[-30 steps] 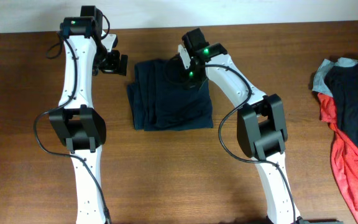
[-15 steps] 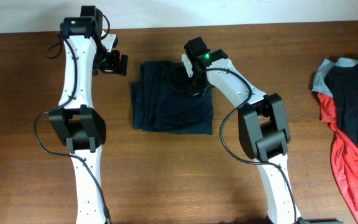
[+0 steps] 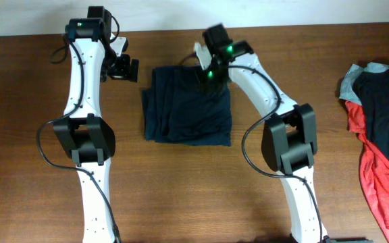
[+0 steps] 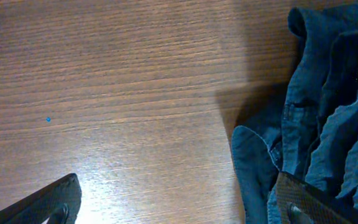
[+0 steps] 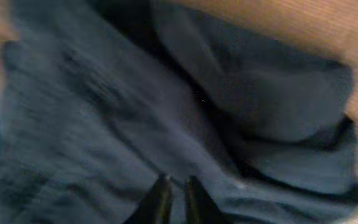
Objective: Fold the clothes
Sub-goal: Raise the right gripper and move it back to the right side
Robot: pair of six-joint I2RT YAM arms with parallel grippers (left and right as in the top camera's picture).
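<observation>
Right jaws moved back, blurred over the shorts (image 3: 186, 108).

On the near side of the navy shorts (image 3: 186, 108), the bare table (image 3: 188, 182) lies open. The left gripper (image 3: 131, 69) stands just beside their upper-left corner, and the right gripper (image 3: 204, 73) hangs over their far edge. A clothes pile (image 3: 380, 128) lies well apart to the right.

Two slim white arms, left arm (image 3: 80, 81) and right arm (image 3: 258, 84), carry bulky black joint housings, looping black cables and small green lights at the wrists. The right gripper (image 5: 176, 191) has narrow dark jaws.
</observation>
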